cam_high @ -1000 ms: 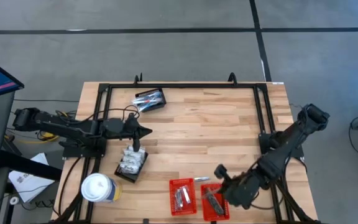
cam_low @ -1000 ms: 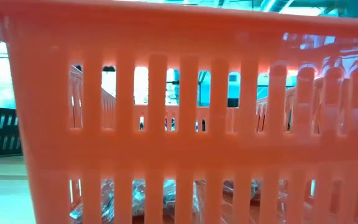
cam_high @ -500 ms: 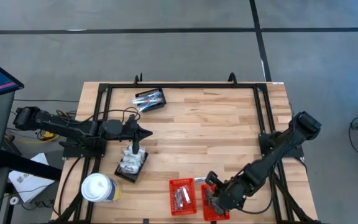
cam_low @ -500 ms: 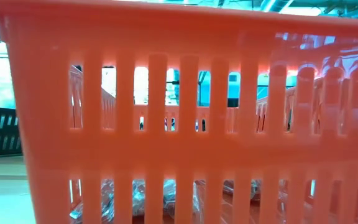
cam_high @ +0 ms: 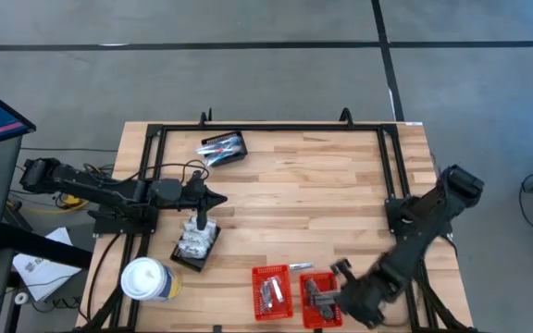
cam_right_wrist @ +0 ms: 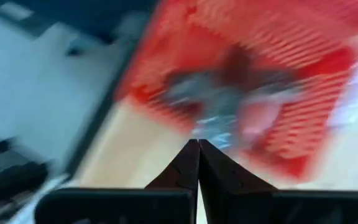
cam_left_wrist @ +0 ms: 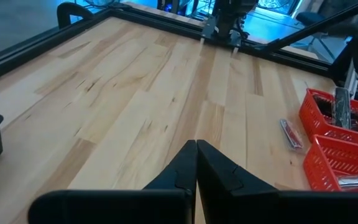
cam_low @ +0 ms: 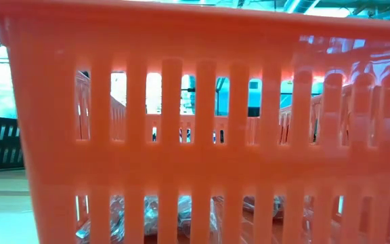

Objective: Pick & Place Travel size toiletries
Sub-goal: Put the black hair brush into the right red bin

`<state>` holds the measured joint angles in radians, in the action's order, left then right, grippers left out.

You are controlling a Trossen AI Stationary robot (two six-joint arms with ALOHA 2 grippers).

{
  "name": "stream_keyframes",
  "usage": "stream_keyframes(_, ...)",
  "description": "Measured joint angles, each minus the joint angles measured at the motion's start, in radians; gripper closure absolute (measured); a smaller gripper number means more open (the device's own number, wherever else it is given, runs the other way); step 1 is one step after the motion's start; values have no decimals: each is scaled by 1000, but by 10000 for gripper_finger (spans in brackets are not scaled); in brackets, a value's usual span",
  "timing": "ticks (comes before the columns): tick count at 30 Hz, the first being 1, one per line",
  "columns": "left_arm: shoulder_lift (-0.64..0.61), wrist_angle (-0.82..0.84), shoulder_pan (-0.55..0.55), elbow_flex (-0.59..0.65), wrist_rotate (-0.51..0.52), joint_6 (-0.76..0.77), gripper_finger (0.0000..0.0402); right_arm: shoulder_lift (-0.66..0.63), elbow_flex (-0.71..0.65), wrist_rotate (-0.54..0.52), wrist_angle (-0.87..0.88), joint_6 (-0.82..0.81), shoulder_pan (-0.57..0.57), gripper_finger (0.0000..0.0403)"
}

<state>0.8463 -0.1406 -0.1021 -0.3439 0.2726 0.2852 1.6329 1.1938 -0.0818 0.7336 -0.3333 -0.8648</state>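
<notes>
Travel size toiletries lie sorted in small baskets. Silvery pieces lie in the left red basket [cam_high: 271, 293], and also show through its slots [cam_low: 147, 217]. Dark sticks fill the right red basket [cam_high: 307, 317]. White packets sit in a black basket [cam_high: 197, 242], and mixed pieces in a far black basket [cam_high: 223, 148]. A thin pinkish tube [cam_left_wrist: 290, 134] lies flat on the wood beside the red baskets. My right gripper [cam_high: 320, 294], shut, points steeply down over the right red basket [cam_right_wrist: 278, 81]. My left gripper [cam_left_wrist: 196, 147], shut, hovers above bare wood just beyond the far side of the white-packet basket. My right gripper is low over the dark sticks in the right red basket, but the wrist view is blurred and the gripper covers the spot from above. I cannot tell whether it touches them.
A large white lidded cup [cam_high: 146, 279] stands at the near left corner. A black frame [cam_high: 276, 129] runs along the table's far and side edges. Bare wood [cam_high: 303, 199] stretches across the middle of the table.
My right gripper has swung toward the table's near edge and sunk over the right red basket, rolling about its own axis as it went. It stays shut throughout. The baskets and the pinkish tube have kept their places.
</notes>
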Motion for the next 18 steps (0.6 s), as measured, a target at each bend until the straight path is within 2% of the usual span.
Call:
stream_keyframes(4, 0, -4, 0, 0, 0, 0, 401, 10, 0, 78, -3, -126, -62, 403)
stream_keyframes(8, 0, -4, 0, 0, 0, 0, 401, 10, 0, 56, -23, -141, -86, 403)
stream_keyframes(12, 0, -4, -1, 0, 0, 0, 401, 22, 0, 65, -9, -162, -69, 403)
stream_keyframes(18, 0, -6, -12, 0, 0, 1, 401, 97, -2, 151, -18, -123, -10, 403)
